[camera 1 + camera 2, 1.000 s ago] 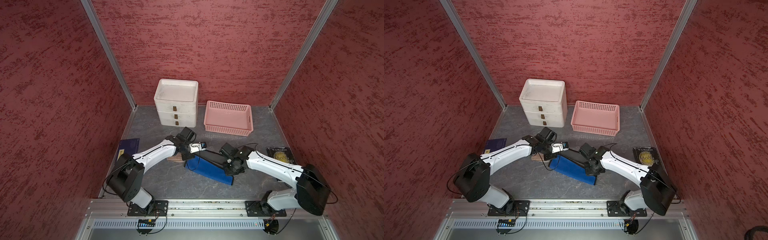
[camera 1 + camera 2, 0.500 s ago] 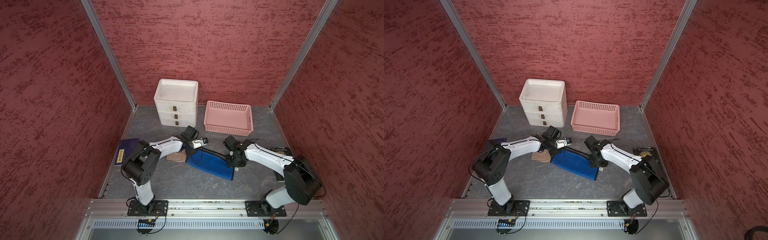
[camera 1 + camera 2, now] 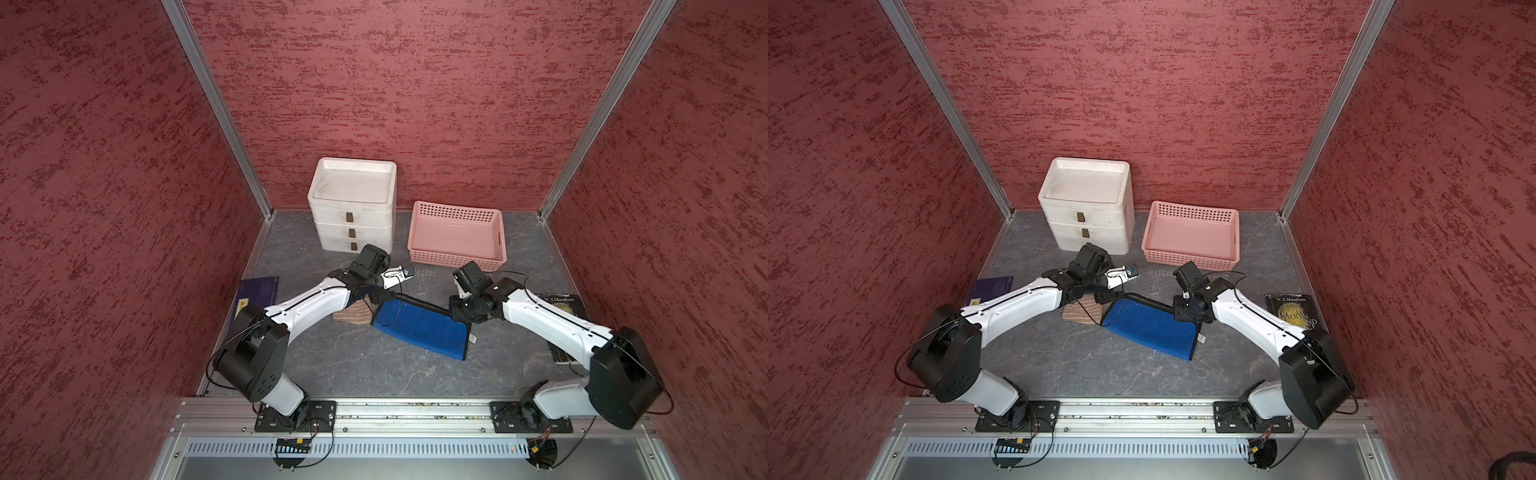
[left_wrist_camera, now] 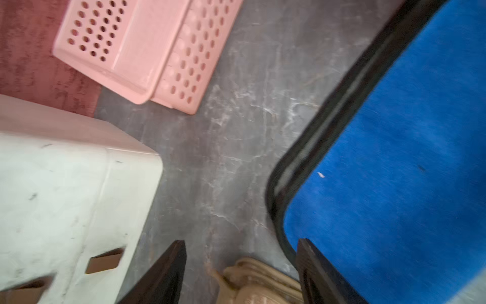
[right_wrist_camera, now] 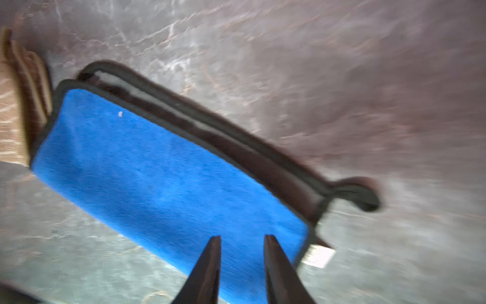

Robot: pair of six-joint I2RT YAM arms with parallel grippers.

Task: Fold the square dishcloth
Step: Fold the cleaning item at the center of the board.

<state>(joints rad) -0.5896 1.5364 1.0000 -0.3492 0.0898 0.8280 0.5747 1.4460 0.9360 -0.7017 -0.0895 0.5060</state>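
Note:
The blue dishcloth (image 3: 419,328) (image 3: 1152,326) lies folded in half on the grey table, black trim along its far edge and a white tag (image 5: 318,256) at its right end. My left gripper (image 3: 381,297) (image 4: 242,241) hovers by the cloth's far left corner. It is open, with only table and a beige cloth showing between the fingers. My right gripper (image 3: 457,313) (image 5: 242,237) hangs above the cloth's far right corner. Its jaws stand a narrow gap apart with nothing in them, and the blue dishcloth (image 5: 163,168) shows below.
A beige striped cloth (image 3: 353,313) (image 4: 257,284) lies against the dishcloth's left end, under my left arm. A white drawer unit (image 3: 353,208) and a pink basket (image 3: 457,237) stand at the back. A blue book (image 3: 257,291) lies far left, a dark book (image 3: 561,305) far right.
Both grippers carried the cloth's edge toward the back, laid it down and let go. The left jaws have opened wide; the right opened, then narrowed. Both arms have risen slightly and moved farther toward the back.

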